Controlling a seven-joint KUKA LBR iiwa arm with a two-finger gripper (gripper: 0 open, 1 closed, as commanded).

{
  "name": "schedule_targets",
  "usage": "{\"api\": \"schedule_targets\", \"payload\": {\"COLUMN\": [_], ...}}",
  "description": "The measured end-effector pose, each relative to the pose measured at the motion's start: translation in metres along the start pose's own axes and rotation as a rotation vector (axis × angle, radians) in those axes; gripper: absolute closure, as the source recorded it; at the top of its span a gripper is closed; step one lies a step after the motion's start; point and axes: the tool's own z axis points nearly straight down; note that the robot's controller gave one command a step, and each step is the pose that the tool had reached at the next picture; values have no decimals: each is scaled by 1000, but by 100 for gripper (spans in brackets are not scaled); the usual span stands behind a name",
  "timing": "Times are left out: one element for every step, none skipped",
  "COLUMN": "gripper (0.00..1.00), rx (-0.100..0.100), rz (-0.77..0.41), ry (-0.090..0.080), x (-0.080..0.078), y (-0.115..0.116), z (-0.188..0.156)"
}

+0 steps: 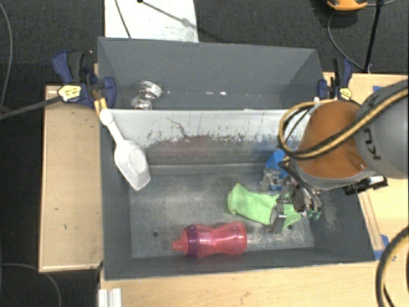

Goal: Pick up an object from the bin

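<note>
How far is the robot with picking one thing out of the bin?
Done: the pincer is down in the bin, at the right end of the green soft thing. In hand: it sits over that thing; no grip is visible. Left: grasp and lift it out. The pink bottle and white scoop lie apart, untouched.

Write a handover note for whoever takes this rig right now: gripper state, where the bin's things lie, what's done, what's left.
Gripper: low over the right end of the green soft thing, right half of the bin; whether it grips cannot be told.
Things: pink bottle on its side by the front wall; white scoop against the left wall; small blue thing behind the gripper.
Done: nothing lifted; all things lie in the bin.
Left: secure one thing and lift it out.
</note>
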Motion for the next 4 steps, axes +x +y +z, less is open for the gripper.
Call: {"api": "schedule_targets", "payload": {"gripper": [0, 0, 0, 100], "rx": [1, 1, 1, 2], "rz": [132, 186, 183, 436], "ry": [10, 3, 4, 4], "x": [24, -2, 4, -10], "y": [13, 12, 21, 9], "z": [3, -6, 41, 43]}}
